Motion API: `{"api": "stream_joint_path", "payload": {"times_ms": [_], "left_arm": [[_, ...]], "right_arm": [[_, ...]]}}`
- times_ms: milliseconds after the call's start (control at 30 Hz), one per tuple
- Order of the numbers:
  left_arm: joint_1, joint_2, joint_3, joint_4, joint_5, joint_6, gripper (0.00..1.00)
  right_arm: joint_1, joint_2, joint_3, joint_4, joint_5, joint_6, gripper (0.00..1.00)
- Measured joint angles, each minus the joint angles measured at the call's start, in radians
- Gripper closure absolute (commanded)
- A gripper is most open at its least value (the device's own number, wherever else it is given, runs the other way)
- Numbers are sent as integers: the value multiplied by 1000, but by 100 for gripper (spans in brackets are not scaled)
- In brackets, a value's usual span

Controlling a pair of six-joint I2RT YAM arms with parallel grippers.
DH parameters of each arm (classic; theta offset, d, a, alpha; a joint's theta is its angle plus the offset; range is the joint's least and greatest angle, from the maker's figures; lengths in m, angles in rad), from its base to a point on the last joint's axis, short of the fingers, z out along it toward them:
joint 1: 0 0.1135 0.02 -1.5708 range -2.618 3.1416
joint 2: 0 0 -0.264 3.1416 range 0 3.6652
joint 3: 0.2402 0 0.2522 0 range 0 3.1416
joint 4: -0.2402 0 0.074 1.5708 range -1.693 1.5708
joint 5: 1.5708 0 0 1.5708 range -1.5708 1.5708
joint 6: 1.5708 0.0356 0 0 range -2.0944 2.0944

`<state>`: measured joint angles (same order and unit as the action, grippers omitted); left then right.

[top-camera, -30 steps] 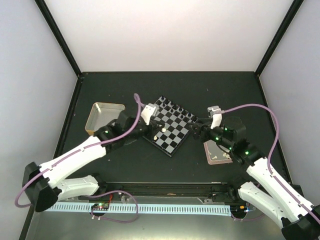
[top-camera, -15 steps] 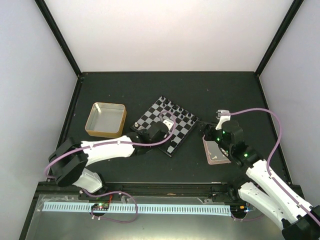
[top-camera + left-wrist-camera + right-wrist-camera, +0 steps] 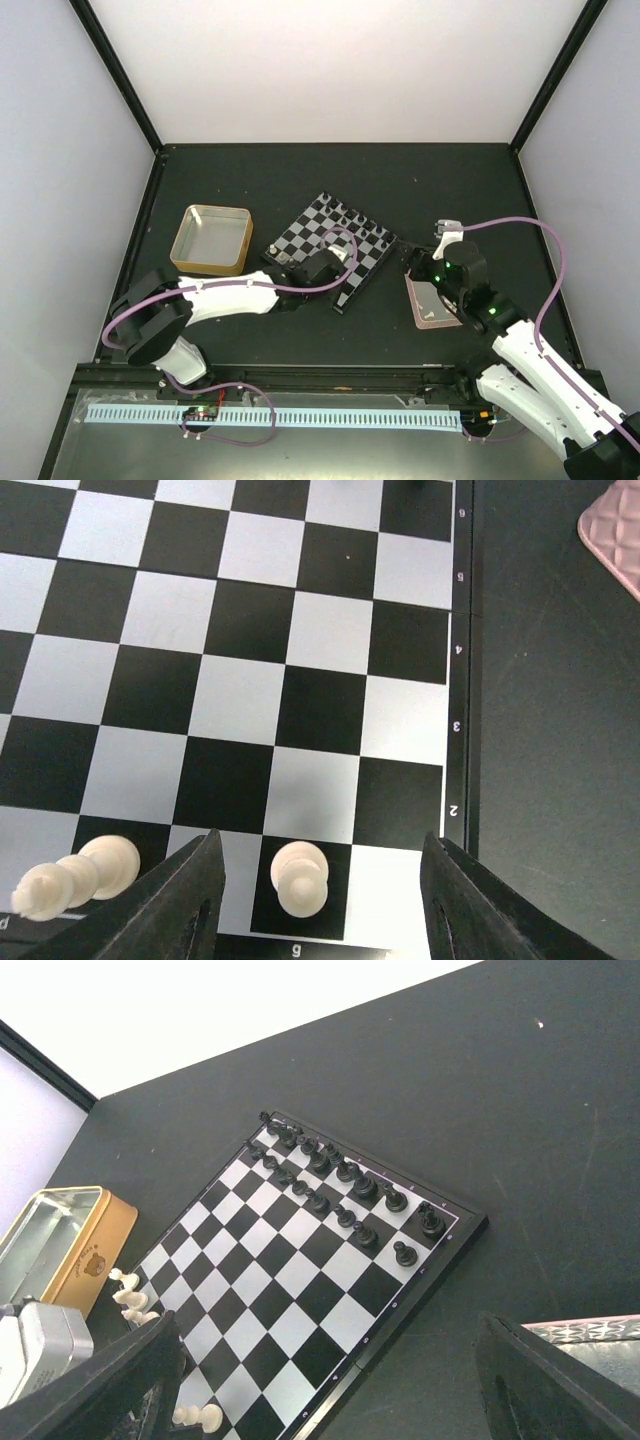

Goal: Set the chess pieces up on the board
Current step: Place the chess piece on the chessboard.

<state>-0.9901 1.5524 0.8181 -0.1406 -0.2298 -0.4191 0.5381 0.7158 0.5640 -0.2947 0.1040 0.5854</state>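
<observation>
where white piece [image 3: 299, 880] stands on board [image 3: 250, 690], left claw [image 3: 320, 838] spread around it, untouching; right claw [image 3: 330, 1322] spread wide.

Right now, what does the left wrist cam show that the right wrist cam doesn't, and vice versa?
Left wrist only: a close-up of one corner of the board, where a white piece stands untouched on a dark square between the fingers of the open left claw. A second white piece is to its left, and there are numbers on the rim.

Right wrist only: the whole board, the black pieces in two rows along its far edge, the yellow tin, and the open, empty right claw.

Both: the board, white pieces and a bit of the pink tray.
</observation>
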Motion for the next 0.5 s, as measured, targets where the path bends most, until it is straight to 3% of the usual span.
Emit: {"api": "stream_joint_path", "payload": {"times_ms": [267,500], "left_arm": [[30,2,217,-291,51,-103,46],[64,76,266,-422,140,-161,57]], "right_arm": [[0,-5,-1,-1,0,10,20],[0,-5,-10,-4,0,26,20]]}}
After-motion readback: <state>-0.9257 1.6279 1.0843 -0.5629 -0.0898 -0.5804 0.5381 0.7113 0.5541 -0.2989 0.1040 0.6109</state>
